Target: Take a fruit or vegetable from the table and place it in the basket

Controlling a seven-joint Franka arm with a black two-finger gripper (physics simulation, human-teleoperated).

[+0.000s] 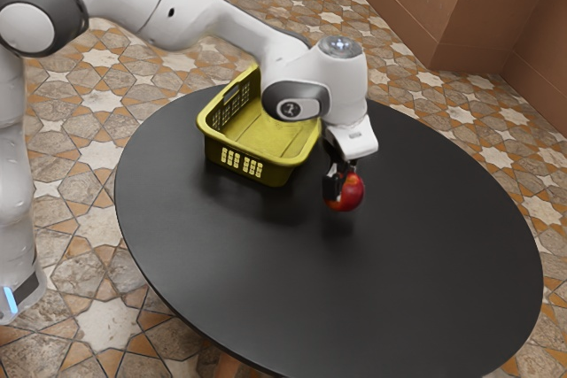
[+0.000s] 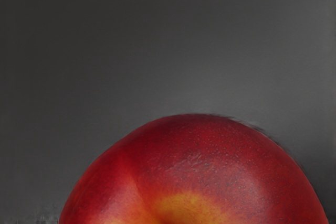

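My gripper is shut on a round red fruit with a yellow patch, to the exterior view's right of the basket. A dark shadow lies on the table under the fruit, which hangs a little above the surface. In the wrist view the red fruit looms large at the lower edge, its yellow hollow facing the camera. The yellow-green basket stands upright on the table; part of its far side is hidden behind the arm.
The round black table carries the basket near its far edge, close to the arm's forearm and hand. Beyond the table are a patterned tile floor and a brown wall block.
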